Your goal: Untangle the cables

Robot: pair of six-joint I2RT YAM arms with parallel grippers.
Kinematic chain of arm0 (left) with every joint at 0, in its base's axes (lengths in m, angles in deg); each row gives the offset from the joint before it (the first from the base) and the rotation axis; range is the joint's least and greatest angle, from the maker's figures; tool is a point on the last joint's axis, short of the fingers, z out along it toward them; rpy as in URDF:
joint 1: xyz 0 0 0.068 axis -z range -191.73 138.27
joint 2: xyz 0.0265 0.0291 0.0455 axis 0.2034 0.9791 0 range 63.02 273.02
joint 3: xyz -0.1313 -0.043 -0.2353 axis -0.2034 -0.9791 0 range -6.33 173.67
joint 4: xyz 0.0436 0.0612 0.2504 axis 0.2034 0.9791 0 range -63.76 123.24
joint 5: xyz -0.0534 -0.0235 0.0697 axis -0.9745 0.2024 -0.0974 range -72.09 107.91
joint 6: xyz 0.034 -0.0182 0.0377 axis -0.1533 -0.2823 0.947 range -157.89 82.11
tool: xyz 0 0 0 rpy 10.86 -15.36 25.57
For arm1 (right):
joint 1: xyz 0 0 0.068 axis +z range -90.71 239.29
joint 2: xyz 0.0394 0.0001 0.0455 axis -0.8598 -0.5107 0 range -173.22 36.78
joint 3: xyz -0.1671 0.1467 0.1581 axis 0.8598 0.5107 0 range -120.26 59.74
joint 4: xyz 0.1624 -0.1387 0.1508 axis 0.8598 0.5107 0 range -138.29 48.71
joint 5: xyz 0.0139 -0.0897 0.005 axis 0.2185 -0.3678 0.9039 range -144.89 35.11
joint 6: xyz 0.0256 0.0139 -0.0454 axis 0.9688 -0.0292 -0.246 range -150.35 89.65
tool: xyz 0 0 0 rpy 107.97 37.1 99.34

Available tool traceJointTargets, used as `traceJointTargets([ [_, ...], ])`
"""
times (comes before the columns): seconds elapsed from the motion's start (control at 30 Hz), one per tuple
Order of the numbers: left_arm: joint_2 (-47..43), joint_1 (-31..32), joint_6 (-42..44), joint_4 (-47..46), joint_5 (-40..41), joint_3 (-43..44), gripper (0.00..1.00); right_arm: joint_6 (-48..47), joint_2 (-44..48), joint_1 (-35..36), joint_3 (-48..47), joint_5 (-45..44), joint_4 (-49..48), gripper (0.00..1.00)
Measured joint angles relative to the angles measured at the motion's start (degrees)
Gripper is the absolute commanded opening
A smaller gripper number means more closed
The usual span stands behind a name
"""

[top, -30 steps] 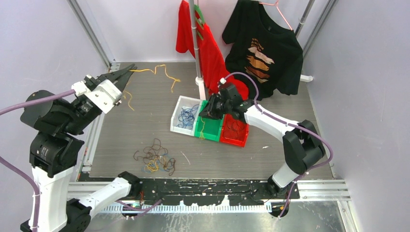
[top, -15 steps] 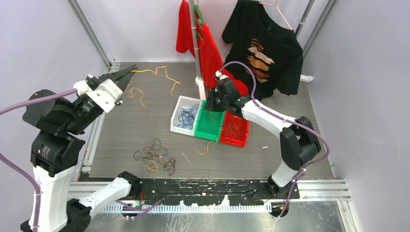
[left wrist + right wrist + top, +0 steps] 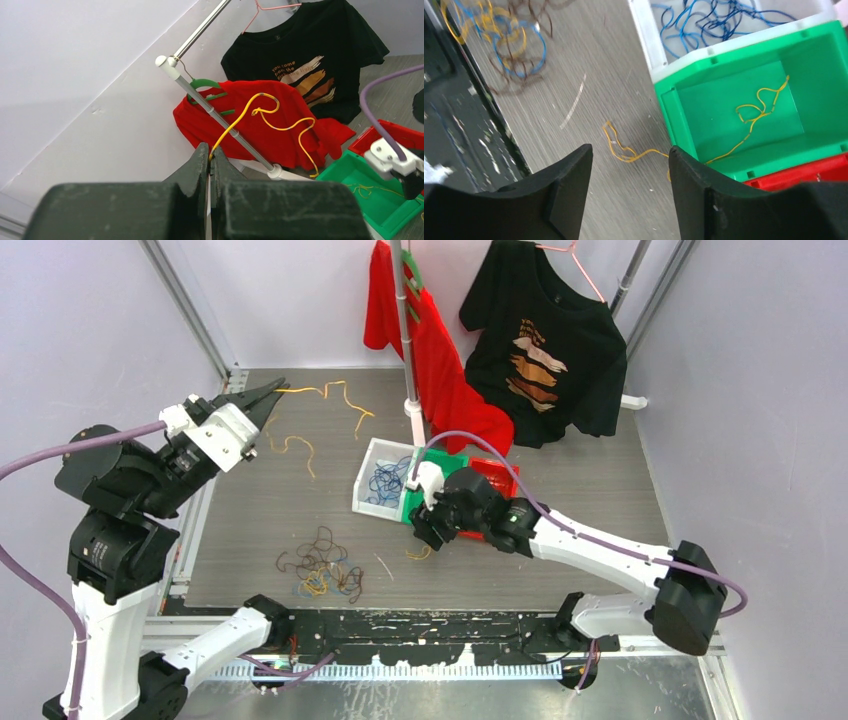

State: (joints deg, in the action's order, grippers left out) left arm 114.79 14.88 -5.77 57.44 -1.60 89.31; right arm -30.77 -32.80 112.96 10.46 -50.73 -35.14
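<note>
Down from above the green plastic bin [image 3: 744, 50], the right gripper [image 3: 628, 165] hovers wide-jawed over a thin yellow cable [image 3: 621, 150] just before it, probably needing descent and a pinch, while the left gripper [image 3: 210, 157] clamps a long yellow cable [image 3: 239, 119] far left of it.

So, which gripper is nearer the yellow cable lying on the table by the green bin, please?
Right. The right gripper hovers just above the yellow cable; the left gripper is far off, back-left.

Three bins [image 3: 363, 476], two hanging T-shirts [image 3: 545, 350], two robot arms [image 3: 600, 550], one tangled heap of cables [image 3: 320, 566].
</note>
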Motion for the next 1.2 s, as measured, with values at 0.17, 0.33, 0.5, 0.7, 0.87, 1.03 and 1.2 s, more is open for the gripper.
traceJointTargets([
  [0.17,0.0,0.0,-0.2,0.4,0.0,0.0,0.00,-13.7,-6.1,0.0,-0.1,3.6,2.4,0.67],
  [0.33,0.2,0.0,-0.2,0.9,0.5,0.6,0.00,-23.4,-14.6,0.2,-2.9,5.6,7.1,0.67],
  [0.5,0.1,0.0,-0.2,0.9,0.7,0.7,0.00,-29.2,-18.6,0.3,-3.8,6.8,8.6,0.65],
  [0.7,0.1,0.0,-0.2,0.9,1.1,0.7,0.00,-32.6,-24.0,0.8,-6.6,7.5,9.3,0.60],
  [0.87,0.1,0.0,-0.1,0.9,1.6,0.7,0.01,-34.0,-27.3,1.6,-7.8,7.2,9.4,0.39],
  [1.03,0.1,0.0,0.0,1.0,1.8,1.0,0.01,-34.3,-29.5,1.8,-9.6,5.7,11.0,0.01],
  [1.2,0.1,0.0,0.0,1.3,1.9,1.9,0.01,-32.0,-28.4,1.4,-9.8,4.0,10.6,0.01],
])
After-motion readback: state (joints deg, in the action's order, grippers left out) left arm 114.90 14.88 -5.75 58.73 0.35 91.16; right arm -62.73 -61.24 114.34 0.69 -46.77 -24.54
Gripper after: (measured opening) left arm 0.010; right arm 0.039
